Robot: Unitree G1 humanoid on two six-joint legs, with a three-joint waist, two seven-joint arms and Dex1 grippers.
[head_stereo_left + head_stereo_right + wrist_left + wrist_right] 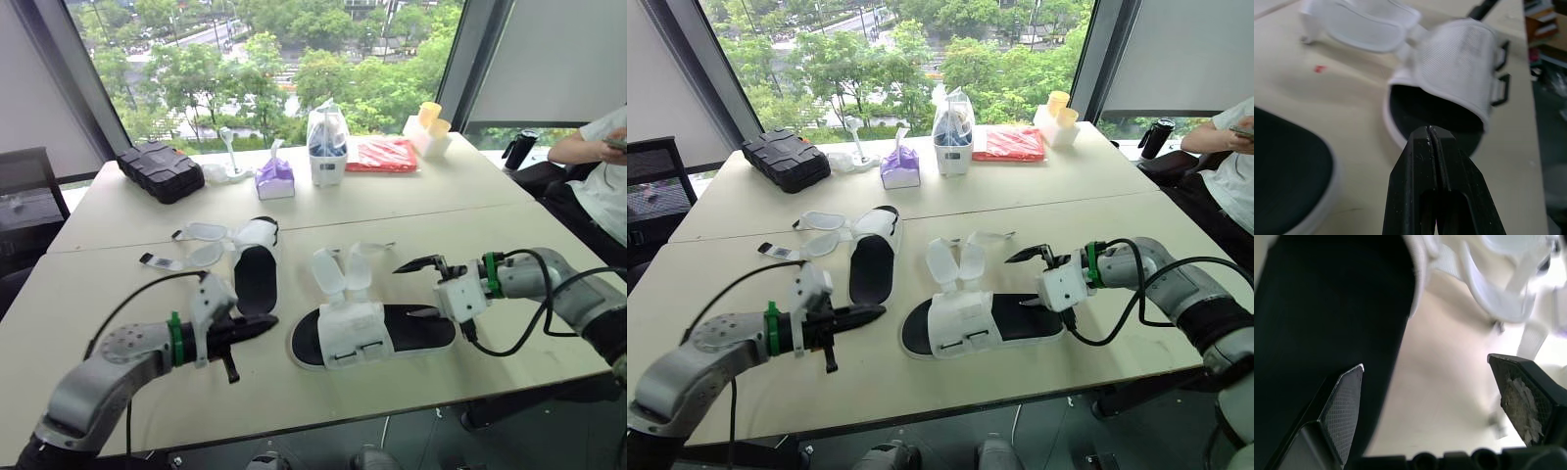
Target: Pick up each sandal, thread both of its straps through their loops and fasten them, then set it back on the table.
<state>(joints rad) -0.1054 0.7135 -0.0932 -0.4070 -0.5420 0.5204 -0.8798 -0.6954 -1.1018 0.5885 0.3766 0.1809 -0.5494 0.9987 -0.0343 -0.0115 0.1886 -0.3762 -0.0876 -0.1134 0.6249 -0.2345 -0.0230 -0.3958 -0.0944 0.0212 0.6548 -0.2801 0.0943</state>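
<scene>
Gripper on the right [409, 291] gapes wide over near sandal [353, 333].

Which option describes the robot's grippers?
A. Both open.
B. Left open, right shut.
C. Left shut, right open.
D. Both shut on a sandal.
C: the left gripper has its two fingers pressed together on nothing, while the right gripper has its fingers spread wide apart.

Person [600, 162]: cut off by the right frame edge. Near sandal [1454, 68]: one end hidden behind the left gripper [1429, 130]; its straps [1361, 22] blurred. Far sandal [1283, 169]: cropped at the left wrist view's edge.
</scene>
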